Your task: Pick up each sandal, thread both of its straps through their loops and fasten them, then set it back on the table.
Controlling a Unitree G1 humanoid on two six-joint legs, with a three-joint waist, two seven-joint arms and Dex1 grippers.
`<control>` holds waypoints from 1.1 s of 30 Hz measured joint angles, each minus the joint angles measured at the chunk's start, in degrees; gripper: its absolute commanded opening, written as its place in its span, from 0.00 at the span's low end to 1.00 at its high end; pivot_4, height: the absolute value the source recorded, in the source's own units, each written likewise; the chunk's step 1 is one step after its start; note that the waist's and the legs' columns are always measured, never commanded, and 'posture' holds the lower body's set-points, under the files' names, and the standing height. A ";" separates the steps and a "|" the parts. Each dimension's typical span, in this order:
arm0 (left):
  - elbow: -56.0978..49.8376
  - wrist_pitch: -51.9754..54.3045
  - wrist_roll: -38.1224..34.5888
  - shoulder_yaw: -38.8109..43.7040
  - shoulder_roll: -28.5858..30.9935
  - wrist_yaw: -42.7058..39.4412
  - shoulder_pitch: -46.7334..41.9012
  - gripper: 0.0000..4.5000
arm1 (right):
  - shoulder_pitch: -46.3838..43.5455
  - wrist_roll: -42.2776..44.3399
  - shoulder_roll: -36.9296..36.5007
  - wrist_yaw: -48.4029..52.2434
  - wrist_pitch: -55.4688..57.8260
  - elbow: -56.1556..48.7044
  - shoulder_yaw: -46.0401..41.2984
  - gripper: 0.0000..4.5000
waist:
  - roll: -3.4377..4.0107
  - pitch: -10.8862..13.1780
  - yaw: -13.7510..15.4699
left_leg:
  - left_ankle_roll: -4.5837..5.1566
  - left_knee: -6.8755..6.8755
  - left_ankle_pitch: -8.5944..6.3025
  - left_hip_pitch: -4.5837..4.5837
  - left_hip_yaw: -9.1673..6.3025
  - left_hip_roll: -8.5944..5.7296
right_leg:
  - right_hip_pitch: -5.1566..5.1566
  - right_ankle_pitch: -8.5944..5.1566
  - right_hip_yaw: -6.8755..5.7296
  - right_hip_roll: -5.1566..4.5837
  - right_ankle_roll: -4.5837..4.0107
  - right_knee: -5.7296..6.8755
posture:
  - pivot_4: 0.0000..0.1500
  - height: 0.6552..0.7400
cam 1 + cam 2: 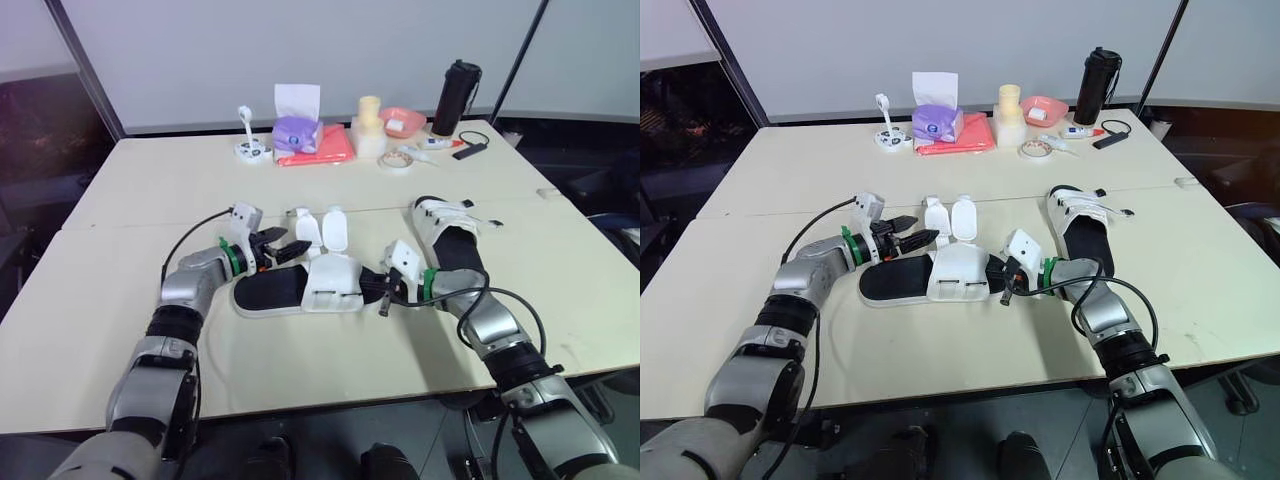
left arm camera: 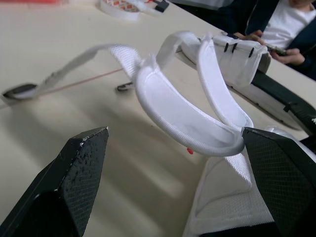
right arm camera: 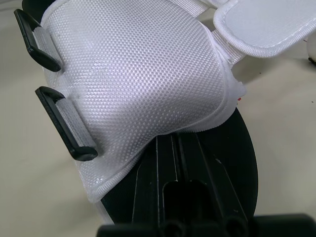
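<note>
left jaws: spread wide, loose straps (image 1: 322,232) sitting just beyond them | right jaws: clenched shut, tips on the sole under the white flap (not gripping anything, far as I see) | sandal (image 1: 268,293): flat on counter (image 1: 150,190) between my arms

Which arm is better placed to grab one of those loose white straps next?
Probably the left. The left gripper is open, and the loose straps of the sandal lie just off its fingertips. The right gripper sits at the other end, beside the white flap, away from the strap ends.
</note>
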 measured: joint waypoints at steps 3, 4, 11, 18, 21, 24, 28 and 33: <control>5.52 4.27 -1.83 2.48 -1.55 -0.14 -3.56 1.00 | 0.07 -0.12 0.00 0.09 0.43 -0.19 -0.02 0.00 | -0.01 0.00 -0.01 | 0.00 0.01 0.00 0.03 0.00 0.00 | 0.03 0.00 -0.01 0.00 0.01 0.00 | 1.00 1.00; 7.79 5.45 -2.35 3.74 -2.11 -0.13 -5.09 1.00 | 0.12 -0.14 0.02 0.10 0.65 -0.37 -0.02 0.00 | -0.01 0.00 -0.02 | 0.00 0.01 0.00 0.05 0.00 -0.01 | 0.05 0.00 -0.01 0.00 0.01 0.00 | 1.00 1.00; 21.83 13.80 -8.13 13.68 -5.28 -0.15 -15.15 1.00 | 0.52 -1.54 0.01 -0.01 1.31 -2.13 0.01 0.00 | -0.01 0.00 -0.10 | 0.00 -0.01 0.00 0.05 0.00 -0.01 | 0.05 -0.01 -0.02 0.00 0.03 0.00 | 1.00 1.00; 28.55 14.53 -12.27 22.83 -7.19 3.78 -20.71 1.00 | 1.31 -2.25 0.00 -0.58 2.56 -4.01 -0.15 0.00 | -0.02 0.01 -0.06 | -0.01 -0.02 -0.01 0.05 0.00 -0.01 | 0.05 -0.02 -0.01 0.00 0.03 -0.01 | 1.00 1.00; 29.84 14.39 -13.09 25.32 -7.48 5.18 -22.45 1.00 | 1.42 -2.28 0.01 -0.82 3.14 -4.55 -0.18 0.00 | -0.02 0.01 -0.06 | -0.02 -0.03 -0.01 0.05 0.00 -0.01 | 0.04 -0.02 -0.01 0.00 0.03 -0.01 | 1.00 1.00; 30.17 14.33 -13.49 27.08 -7.48 5.31 -23.29 1.00 | 1.62 -2.32 -0.04 -1.04 3.47 -5.03 -0.22 0.00 | -0.02 0.01 -0.07 | -0.02 -0.05 -0.01 0.05 0.01 -0.01 | 0.03 -0.02 -0.01 0.00 0.03 -0.02 | 1.00 1.00; 30.21 14.44 -13.51 28.36 -7.45 4.97 -24.61 1.00 | 1.93 -2.58 -0.07 -1.27 3.65 -5.54 -0.32 0.00 | -0.02 0.01 -0.02 | -0.02 -0.04 -0.01 0.05 0.01 -0.01 | 0.03 -0.02 -0.01 0.00 0.03 -0.02 | 1.00 1.00; 30.20 14.68 -13.48 28.54 -7.41 4.03 -25.40 1.00 | 1.90 -2.84 -0.06 -1.33 3.65 -5.62 -0.44 0.00 | -0.02 0.01 -0.04 | -0.02 -0.04 -0.01 0.04 0.02 -0.01 | 0.03 -0.02 -0.01 0.00 0.03 -0.02 | 1.00 1.00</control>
